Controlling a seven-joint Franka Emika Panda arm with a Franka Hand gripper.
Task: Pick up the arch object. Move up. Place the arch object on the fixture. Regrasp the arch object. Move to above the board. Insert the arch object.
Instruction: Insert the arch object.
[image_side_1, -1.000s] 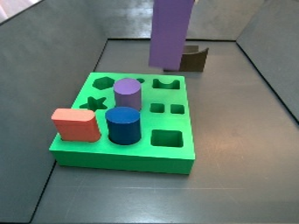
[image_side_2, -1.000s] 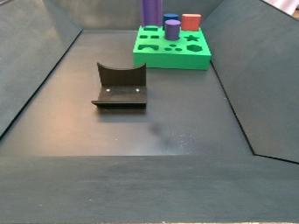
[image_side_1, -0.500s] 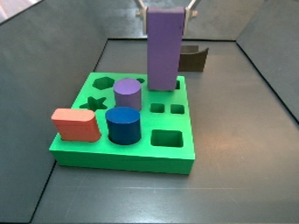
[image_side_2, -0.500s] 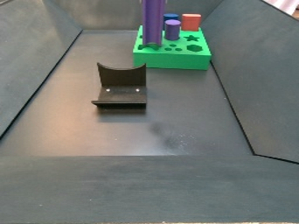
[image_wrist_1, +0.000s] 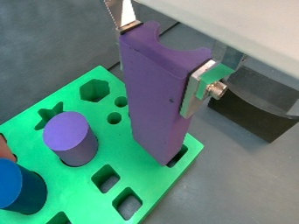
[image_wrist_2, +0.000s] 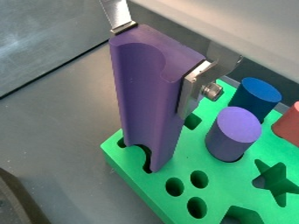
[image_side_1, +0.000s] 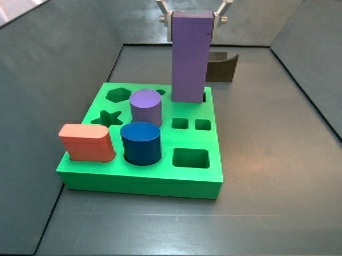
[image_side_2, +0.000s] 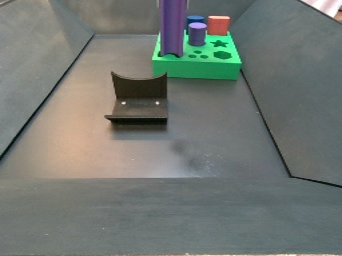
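In a side view, a red block (image_side_1: 86, 142) is sitting at the left front corner of the green board (image_side_1: 144, 175), with a star-shaped hole just behind it. To its right a blue cylinder (image_side_1: 140, 144) is standing upright in the board, and a short purple cylinder (image_side_1: 146, 107) is standing behind that one. Further right, the arch object (image_side_1: 191, 58) is standing upright with its lower end over the board's arch hole at the back edge, rising well above the pegs. The gripper (image_side_1: 191, 9) is sitting at the top of the bar, its silver fingers showing on either side of the upper end. Behind and to the right of the bar, the fixture (image_side_1: 222, 67) is resting on the dark floor, apart from the board.

In both wrist views the fingers (image_wrist_1: 201, 85) are pressing flat against opposite faces of the purple bar (image_wrist_2: 147, 96), so the gripper (image_wrist_2: 155, 48) is clamped on it. The bar's lower end is just over the hole near the board's edge (image_wrist_1: 176, 175).

In a side view from farther off, the fixture (image_side_2: 136, 98) is sitting left of middle on the floor, and the board (image_side_2: 198, 62) is lying at the far end with the bar (image_side_2: 173, 22) rising above it.
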